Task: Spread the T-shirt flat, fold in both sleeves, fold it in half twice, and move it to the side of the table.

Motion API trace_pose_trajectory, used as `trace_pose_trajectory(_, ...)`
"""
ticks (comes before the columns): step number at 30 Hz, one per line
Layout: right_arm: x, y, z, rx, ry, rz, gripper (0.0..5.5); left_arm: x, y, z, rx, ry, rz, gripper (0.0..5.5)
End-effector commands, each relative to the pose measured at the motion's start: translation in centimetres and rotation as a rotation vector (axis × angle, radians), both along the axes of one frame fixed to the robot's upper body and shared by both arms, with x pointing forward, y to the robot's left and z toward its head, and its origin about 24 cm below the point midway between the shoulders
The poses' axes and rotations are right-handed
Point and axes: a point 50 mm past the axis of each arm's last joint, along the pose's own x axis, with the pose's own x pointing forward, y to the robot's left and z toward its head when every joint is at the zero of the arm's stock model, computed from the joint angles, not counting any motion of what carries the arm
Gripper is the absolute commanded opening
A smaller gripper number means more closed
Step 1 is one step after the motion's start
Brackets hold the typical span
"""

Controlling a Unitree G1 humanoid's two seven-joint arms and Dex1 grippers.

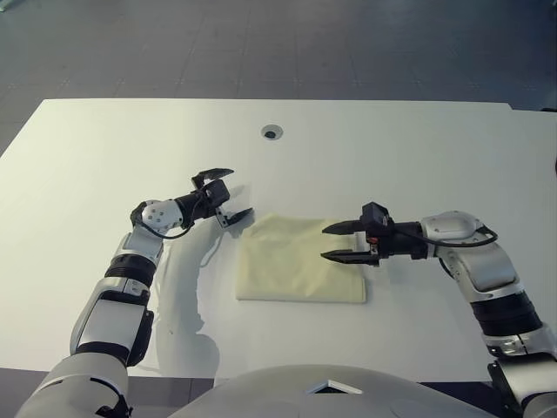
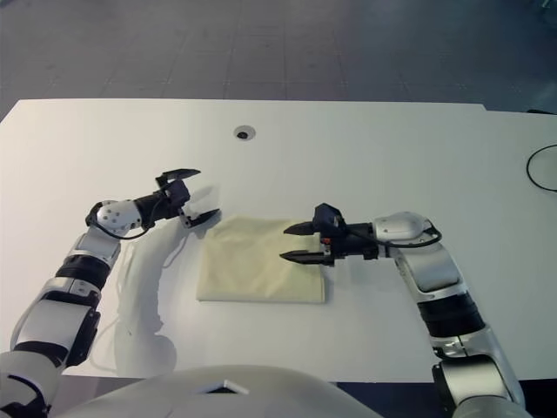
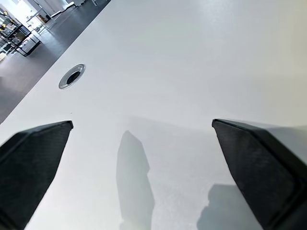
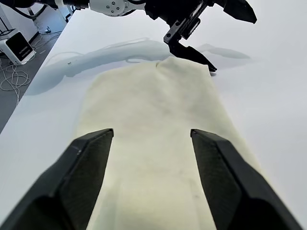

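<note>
A pale yellow T-shirt [image 1: 296,261] lies folded into a neat rectangle on the white table [image 1: 392,157], near its front middle. My left gripper [image 1: 228,193] hovers open just off the shirt's far left corner, with nothing between its fingers [image 3: 33,163]. My right gripper [image 1: 335,242] is open over the shirt's right edge, its fingers [image 4: 86,172] spread above the cloth [image 4: 153,124] and holding nothing. The right wrist view looks along the shirt to the left gripper [image 4: 211,40] at its far end.
A round cable hole [image 1: 272,132] sits in the table toward the back, also seen from the left wrist as a grommet [image 3: 72,76]. Bare tabletop stretches on both sides of the shirt. A black cable [image 2: 541,170] loops at the table's right edge.
</note>
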Motion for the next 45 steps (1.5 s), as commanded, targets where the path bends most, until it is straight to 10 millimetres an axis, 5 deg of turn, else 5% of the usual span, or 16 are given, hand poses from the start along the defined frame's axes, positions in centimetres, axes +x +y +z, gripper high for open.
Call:
trace_pose_trajectory(1,0.2,1.7,0.8,0.077,-0.011,0.065,2.74,1.0,2.4,3.0,-0.051,-0.145,0.124,5.4)
trace_pose_trajectory(6,0.3,3.8,0.4,0.127,0.04,0.138,1.91,-0.1,3.7,7.1,-0.244,-0.331,0.174,5.4)
trace_pose_trajectory(12,1.1,4.8,-1.2,0.171,0.208,0.148,0.99,-4.2,3.5,9.1,-0.288,-0.4,0.163,5.4)
trace_pose_trajectory(20,3.7,5.3,-6.0,-0.029,0.363,-0.051,0.04,-6.9,2.8,11.4,-0.332,-0.476,0.212,5.4)
trace_pose_trajectory(25,4.1,2.8,-7.8,-0.175,0.411,-0.254,0.73,-6.8,2.8,11.8,-0.338,-0.496,0.248,5.4)
trace_pose_trajectory(35,5.4,-6.1,-9.0,-0.367,0.437,-0.828,1.64,-6.6,2.4,11.5,-0.343,-0.503,0.264,5.4)
trace_pose_trajectory(40,5.5,-10.4,-9.3,-0.364,0.476,-1.223,2.25,-6.6,2.2,11.2,-0.346,-0.496,0.274,5.4)
trace_pose_trajectory(45,5.2,-12.6,-8.5,-0.217,0.546,-1.527,2.96,-7.7,1.6,10.2,-0.355,-0.464,0.302,5.4)
